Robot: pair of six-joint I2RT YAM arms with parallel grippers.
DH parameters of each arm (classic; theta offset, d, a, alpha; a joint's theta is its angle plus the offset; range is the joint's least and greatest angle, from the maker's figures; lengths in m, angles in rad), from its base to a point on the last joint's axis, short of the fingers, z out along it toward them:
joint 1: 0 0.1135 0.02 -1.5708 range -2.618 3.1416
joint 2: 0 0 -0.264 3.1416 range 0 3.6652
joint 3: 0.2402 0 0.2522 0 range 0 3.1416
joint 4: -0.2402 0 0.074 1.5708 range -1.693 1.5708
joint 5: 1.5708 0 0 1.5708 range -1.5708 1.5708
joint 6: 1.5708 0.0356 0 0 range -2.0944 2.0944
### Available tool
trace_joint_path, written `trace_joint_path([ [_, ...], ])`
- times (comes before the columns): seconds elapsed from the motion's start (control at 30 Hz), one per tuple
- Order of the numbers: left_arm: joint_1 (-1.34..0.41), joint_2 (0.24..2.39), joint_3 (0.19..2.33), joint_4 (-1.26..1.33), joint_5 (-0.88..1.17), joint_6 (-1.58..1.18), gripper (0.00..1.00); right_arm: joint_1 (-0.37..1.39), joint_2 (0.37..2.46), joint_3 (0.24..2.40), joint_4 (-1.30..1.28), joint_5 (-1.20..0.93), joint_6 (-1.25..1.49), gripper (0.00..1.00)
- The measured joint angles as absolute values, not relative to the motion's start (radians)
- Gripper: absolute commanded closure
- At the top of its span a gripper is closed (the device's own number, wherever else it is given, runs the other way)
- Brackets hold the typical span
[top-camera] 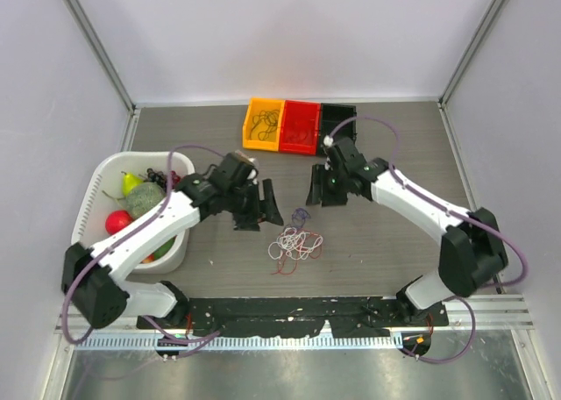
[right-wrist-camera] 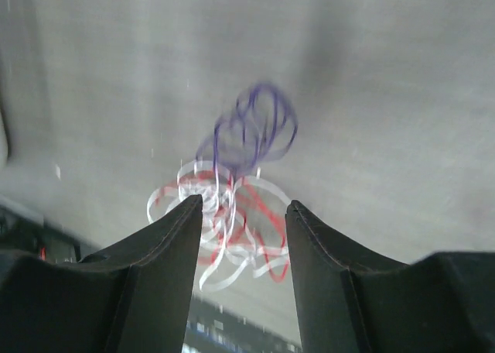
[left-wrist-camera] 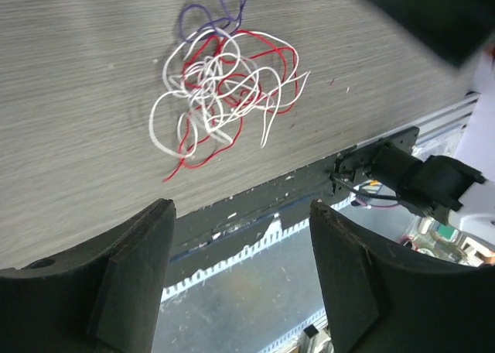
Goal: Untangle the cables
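The cables (top-camera: 296,240) lie in a loose heap on the middle of the table (top-camera: 386,260), between the two arms. The white cable (left-wrist-camera: 152,125) and the red cable (left-wrist-camera: 179,172) are looped through each other, and the purple cable (left-wrist-camera: 232,5) forms a small coil at their far edge. The left gripper (top-camera: 259,209) hangs just left of the heap, its jaws spread wide and holding nothing. The right gripper (right-wrist-camera: 244,206) hovers near the purple coil, jaws apart and empty. Three bins (top-camera: 301,126) stand at the far edge, and a white basket (top-camera: 98,174) sits at the left.
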State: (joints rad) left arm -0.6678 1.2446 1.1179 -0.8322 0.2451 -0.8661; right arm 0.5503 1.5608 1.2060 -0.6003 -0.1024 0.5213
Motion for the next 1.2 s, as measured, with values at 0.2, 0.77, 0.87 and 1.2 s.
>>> trace_joint_path([
  [0.2, -0.797, 1.474, 1.128, -0.709, 0.209, -0.912, 0.33, 0.555, 1.364, 0.939, -0.573, -0.273, 0.524, 0.45],
  [0.77, -0.837, 1.535, 1.062, -0.646, 0.159, -0.940, 0.28, 0.577, 1.689, 1.052, -0.392, -0.244, 0.456, 0.51],
  [0.87, -0.837, 1.481, 1.044, -0.647, 0.132, -0.945, 0.28, 0.596, 1.699, 1.085, -0.392, -0.207, 0.428, 0.57],
  [1.2, -0.838, 1.224, 1.021, -0.648, 0.044, -1.003, 0.25, 0.656, 1.767, 1.105, -0.389, -0.151, 0.405, 0.70],
])
